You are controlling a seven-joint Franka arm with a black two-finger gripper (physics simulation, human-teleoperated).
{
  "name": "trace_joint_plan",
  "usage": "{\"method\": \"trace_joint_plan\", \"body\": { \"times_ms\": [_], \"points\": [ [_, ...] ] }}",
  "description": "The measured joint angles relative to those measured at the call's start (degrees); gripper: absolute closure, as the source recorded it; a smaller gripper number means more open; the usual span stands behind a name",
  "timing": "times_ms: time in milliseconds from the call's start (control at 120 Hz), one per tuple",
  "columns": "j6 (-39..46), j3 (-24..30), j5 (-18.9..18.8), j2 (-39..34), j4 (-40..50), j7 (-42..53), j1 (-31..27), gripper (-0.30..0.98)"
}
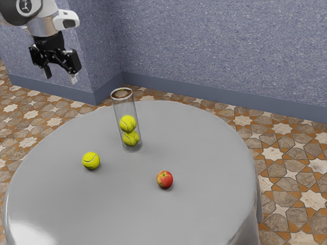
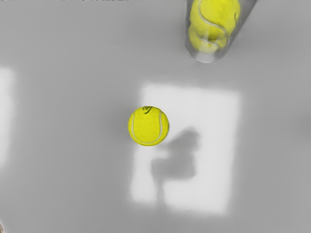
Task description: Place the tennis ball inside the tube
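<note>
From my remote station I log the gripper (image 1: 61, 75) at the exterior view's upper left, raised above the level of the table (image 1: 204, 148) and well apart from everything on it. Its two fingers (image 1: 47, 72) point downward and stand spread, with a gap between their tips. The loose tennis ball (image 1: 91, 161) rests on the tabletop, outside the tube (image 1: 122, 105), on the exterior view's left of it and somewhat nearer that camera. The tube is clear and stands upright; I read two balls inside, an upper ball (image 1: 127, 123) stacked on a lower ball (image 1: 131, 139) near the base. An apple (image 1: 164, 179), red with a yellowish patch, sits apart from the tube toward the exterior view's right, also nearer the camera. In my wrist view the loose ball shows its pale curved seam and a small dark mark; it lies at the border of a bright light patch (image 2: 214, 145) on the tabletop, with a dark shadow (image 2: 177, 162) just beside it. The same view shows part of the tube and its yellow contents, apart from the loose ball.
</note>
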State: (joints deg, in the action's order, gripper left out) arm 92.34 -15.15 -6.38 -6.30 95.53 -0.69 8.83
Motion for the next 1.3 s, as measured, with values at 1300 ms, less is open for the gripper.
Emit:
{"method": "trace_joint_plan", "body": {
  "times_ms": [1300],
  "points": [
    [37.8, -0.6, 18.4, 27.8, 19.4, 5.2, -8.6, 0.00]
  ]
}}
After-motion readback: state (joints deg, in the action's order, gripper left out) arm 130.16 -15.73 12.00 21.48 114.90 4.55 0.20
